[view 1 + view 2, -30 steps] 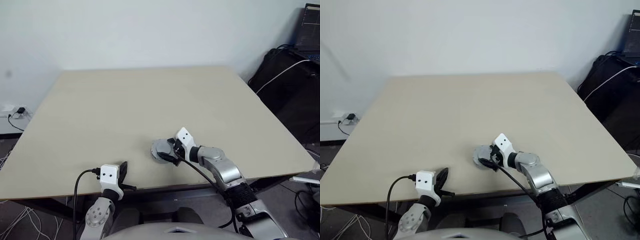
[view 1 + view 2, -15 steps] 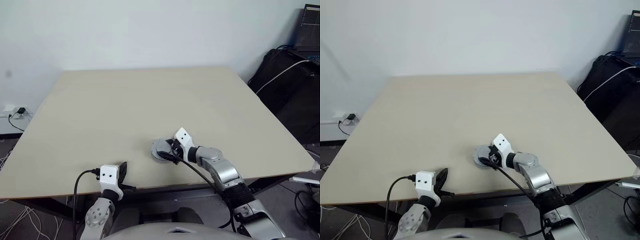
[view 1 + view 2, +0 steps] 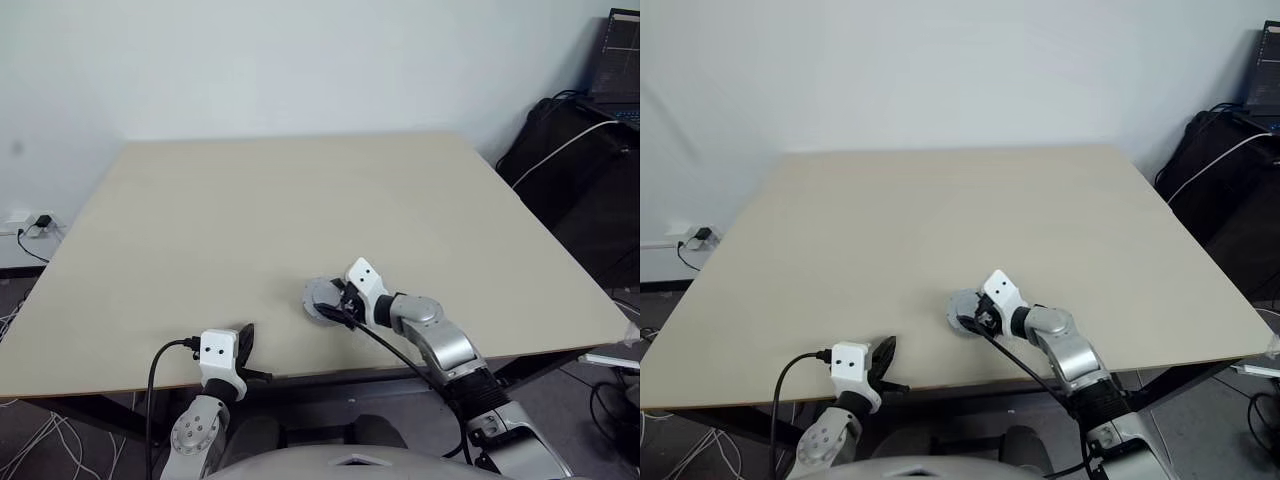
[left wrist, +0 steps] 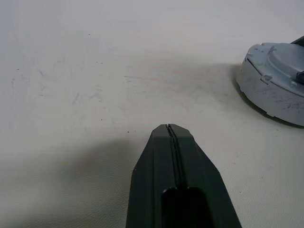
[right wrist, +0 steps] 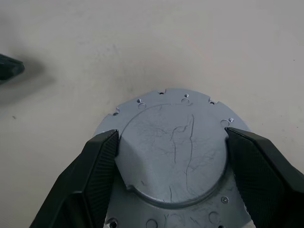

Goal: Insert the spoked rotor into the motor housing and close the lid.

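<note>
No legible text, label, brand, number or sign appears on any surface. The lid (image 5: pixel 173 152) bears only scratches and small holes around its raised middle. The table (image 3: pixel 300 200) beneath the lid has faint scratches and small dark specks.

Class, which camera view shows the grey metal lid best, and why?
The right wrist view: the lid appears from above, its smooth raised middle between the right pincer's fingers. The left wrist view catches its edge side-on; in the head views it sits small, partly behind the pincer.
</note>
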{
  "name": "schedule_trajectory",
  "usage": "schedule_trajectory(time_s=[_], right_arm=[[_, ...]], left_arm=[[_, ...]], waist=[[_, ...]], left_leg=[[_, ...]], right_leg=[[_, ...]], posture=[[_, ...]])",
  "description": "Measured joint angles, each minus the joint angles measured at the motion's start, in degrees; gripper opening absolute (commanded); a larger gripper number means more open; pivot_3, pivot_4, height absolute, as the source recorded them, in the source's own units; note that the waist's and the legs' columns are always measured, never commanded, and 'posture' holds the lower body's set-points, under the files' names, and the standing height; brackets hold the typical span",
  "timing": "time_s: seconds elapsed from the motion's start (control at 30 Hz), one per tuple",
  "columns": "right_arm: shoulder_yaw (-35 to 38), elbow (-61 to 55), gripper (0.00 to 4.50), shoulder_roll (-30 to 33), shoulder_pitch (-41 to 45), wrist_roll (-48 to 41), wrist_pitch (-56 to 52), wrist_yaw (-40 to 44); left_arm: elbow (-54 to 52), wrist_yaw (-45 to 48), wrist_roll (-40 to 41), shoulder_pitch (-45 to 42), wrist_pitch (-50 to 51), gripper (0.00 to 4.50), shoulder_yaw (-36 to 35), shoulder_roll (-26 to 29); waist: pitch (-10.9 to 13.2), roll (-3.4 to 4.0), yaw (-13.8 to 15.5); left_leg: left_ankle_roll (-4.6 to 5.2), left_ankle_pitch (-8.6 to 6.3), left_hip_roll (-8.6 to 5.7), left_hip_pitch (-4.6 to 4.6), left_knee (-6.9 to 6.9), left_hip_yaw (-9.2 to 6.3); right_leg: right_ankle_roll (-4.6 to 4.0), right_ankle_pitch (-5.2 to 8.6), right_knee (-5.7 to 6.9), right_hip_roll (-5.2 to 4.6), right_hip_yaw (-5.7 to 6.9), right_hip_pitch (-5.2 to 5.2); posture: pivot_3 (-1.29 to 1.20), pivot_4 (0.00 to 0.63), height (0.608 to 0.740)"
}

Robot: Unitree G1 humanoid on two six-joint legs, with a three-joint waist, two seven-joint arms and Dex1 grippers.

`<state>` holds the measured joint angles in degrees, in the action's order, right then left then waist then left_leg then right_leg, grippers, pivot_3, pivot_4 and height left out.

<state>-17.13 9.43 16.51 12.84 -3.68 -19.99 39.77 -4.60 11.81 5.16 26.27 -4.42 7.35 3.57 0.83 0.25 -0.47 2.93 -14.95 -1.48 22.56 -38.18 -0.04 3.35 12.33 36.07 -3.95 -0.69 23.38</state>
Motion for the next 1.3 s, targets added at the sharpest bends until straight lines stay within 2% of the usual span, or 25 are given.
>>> schedule_trajectory(time_s=[0.37, 0.5, 0.63, 0.93, 1.1, 1.3], right_arm=[[-0.46, -0.14, 3.24, 0.52, 1.10, 0.10, -2.29, 0.75], [-0.49, -0.22, 3.24, 0.70, 1.35, 0.11, -2.98, 1.05], [-0.71, -0.22, 3.24, 0.59, 1.40, 0.30, -3.08, 0.98], [-1.12, -0.20, 3.24, -0.31, 1.54, 0.67, -3.08, 0.25], [-1.24, -0.20, 3.24, -0.52, 1.40, 0.96, -3.19, 0.04], [-1.29, -0.28, 3.24, -0.89, 1.18, 1.04, -3.19, -0.38]], left_arm=[[0.00, -0.47, -0.29, -0.44, 0.13, 0.00, -0.11, 0.58], [-0.72, -0.56, -0.08, -5.55, 2.31, 0.00, -1.77, 1.43], [-0.74, 1.44, 0.38, -14.68, 5.87, 0.00, -2.73, 4.13], [8.20, 15.68, 5.62, -30.08, 13.68, 0.00, -1.11, 6.74], [12.25, 25.50, 10.37, -37.18, 21.14, 0.00, 0.33, 7.27], [15.68, 29.88, 11.18, -41.23, 26.49, 0.00, 3.67, 6.81]], waist=[[-0.03, 0.00, 0.03], [-0.04, 0.00, 0.25], [-0.15, 0.07, 0.33], [-0.28, 0.02, -0.18], [-0.20, -0.05, -0.28], [-0.17, -0.08, -0.33]], left_leg=[[-0.04, -0.02, 0.00, -0.01, -0.01, 0.00], [-0.03, 0.01, 0.00, -0.01, -0.02, -0.01], [0.16, 0.18, 0.00, -0.04, -0.05, -0.01], [0.15, 0.23, 0.03, -0.17, -0.04, -0.03], [0.14, 0.23, 0.05, -0.62, 0.02, -0.05], [0.14, 0.23, 0.06, -0.73, 0.05, -0.06]], right_leg=[[0.00, -0.01, 0.02, -0.01, 0.00, -0.01], [0.02, -0.04, 0.04, 0.00, 0.03, -0.02], [-0.22, -0.25, 0.05, 0.12, 0.01, -0.06], [-0.22, -0.27, 0.00, 0.32, -0.04, -0.22], [0.01, -0.05, -0.05, 0.38, -0.05, -0.65], [0.02, -0.05, -0.05, 0.37, -0.14, -0.74]], posture=[[0.00, 0.000, 0.740], [0.00, 0.000, 0.740], [0.00, 0.000, 0.740], [0.00, 0.000, 0.740], [0.00, 0.000, 0.740], [0.00, 0.000, 0.740]])
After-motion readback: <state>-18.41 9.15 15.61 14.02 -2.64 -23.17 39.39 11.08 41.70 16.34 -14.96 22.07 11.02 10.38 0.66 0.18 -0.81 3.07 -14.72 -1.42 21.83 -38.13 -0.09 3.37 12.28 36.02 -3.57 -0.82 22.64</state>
